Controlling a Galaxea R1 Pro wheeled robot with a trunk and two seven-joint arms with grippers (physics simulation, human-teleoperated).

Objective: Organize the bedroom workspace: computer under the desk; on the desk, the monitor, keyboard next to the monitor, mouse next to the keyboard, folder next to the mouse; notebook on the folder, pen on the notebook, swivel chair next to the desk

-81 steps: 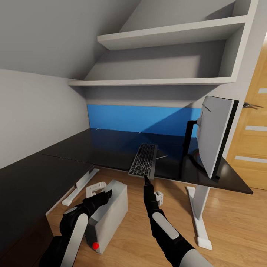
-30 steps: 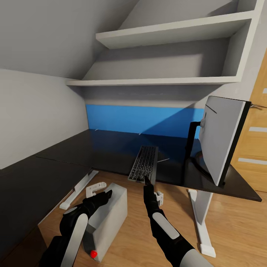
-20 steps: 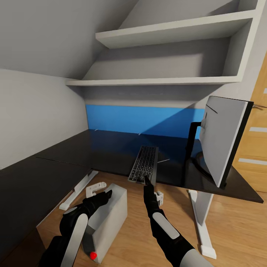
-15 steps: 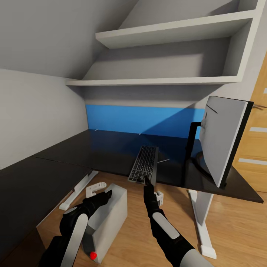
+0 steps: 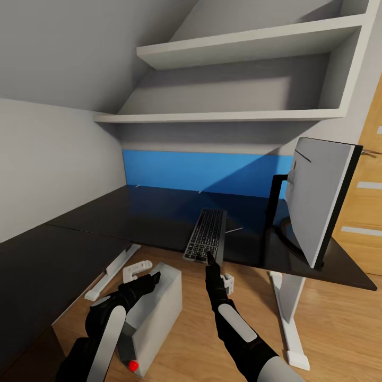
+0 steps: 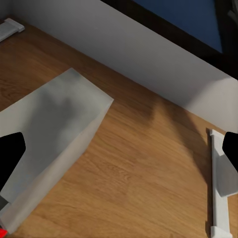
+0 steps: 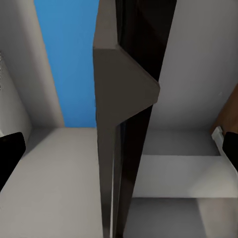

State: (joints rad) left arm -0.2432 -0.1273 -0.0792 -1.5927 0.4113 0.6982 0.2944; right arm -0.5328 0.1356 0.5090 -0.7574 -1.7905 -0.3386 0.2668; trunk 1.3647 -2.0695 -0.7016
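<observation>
Though unclamped, keyboard (image 5: 206,234) between right fingers (image 7: 11,153)

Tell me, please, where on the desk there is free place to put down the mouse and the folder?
The widest bare patch of the desk lies left of the keyboard, back to the blue panel and around the corner along the left wall. A narrower strip lies between keyboard and monitor. It is crowded at the right end, where the monitor's stand sits.

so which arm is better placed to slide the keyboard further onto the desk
Right. Its tool sits at the near end of the keyboard, which overhangs the desk edge. The left tool is lower, over the computer on the floor, well short of the keyboard.
</observation>
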